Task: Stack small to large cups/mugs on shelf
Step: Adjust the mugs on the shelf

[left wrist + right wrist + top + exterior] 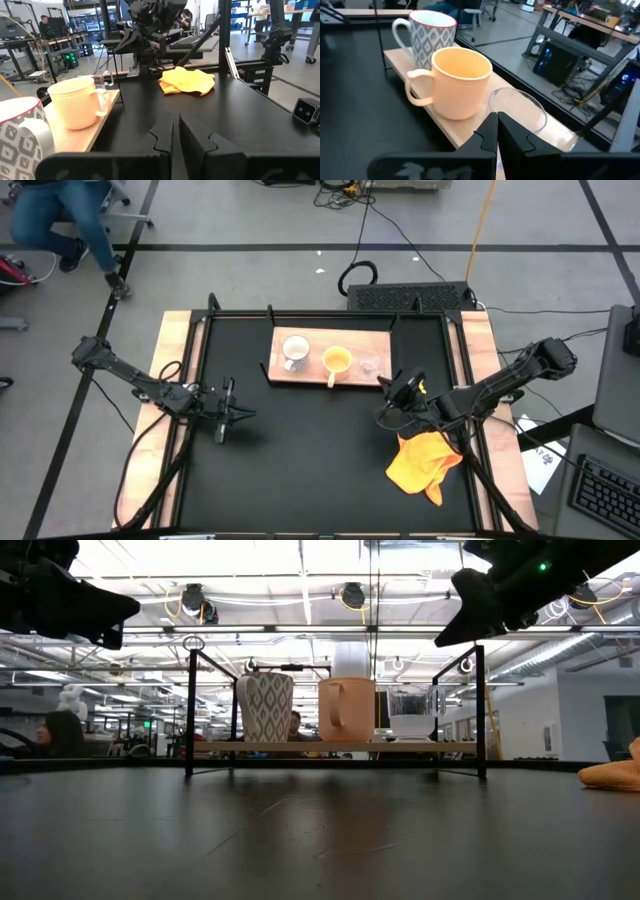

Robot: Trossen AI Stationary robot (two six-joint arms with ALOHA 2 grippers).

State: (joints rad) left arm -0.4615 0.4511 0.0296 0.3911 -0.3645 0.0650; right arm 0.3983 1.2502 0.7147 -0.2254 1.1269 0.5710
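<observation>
Three cups in a row on shelf, apparently unstacked.

On the flat light-wood shelf, just ahead of the right pincer, stand upright a white patterned mug, an orange-yellow handled mug and a clear glass cup nearest it.

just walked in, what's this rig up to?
Nothing is being handled right now. Three vessels stand in a row on the wooden shelf: a white patterned mug, an orange-yellow mug and a clear glass cup, side by side, not nested. The left gripper hangs shut and empty over the black table, left of the shelf. The right gripper is shut and empty too, just off the shelf's right end, beside an orange-yellow cloth.
</observation>
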